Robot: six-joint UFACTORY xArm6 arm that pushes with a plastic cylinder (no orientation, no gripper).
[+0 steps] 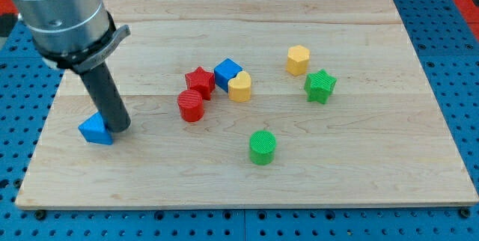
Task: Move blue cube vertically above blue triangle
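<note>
Two blue blocks lie on the wooden counter [359,166]. One, the blue cube [227,73], sits near the centre, turned diagonally so a corner points to 6 o'clock, with no clear long axis; it touches the yellow heart [240,87] and red star [200,81]. At 8 o'clock from it, well apart, is the blue triangle [95,129]. My tip [120,129], a bare rod holding nothing, seems to touch that triangle's 3 o'clock side.

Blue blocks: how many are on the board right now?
2. The blue cube sits mid-board, touching the red star and yellow heart. The blue triangle lies at the view's left, against my tip. None seem hidden.
</note>
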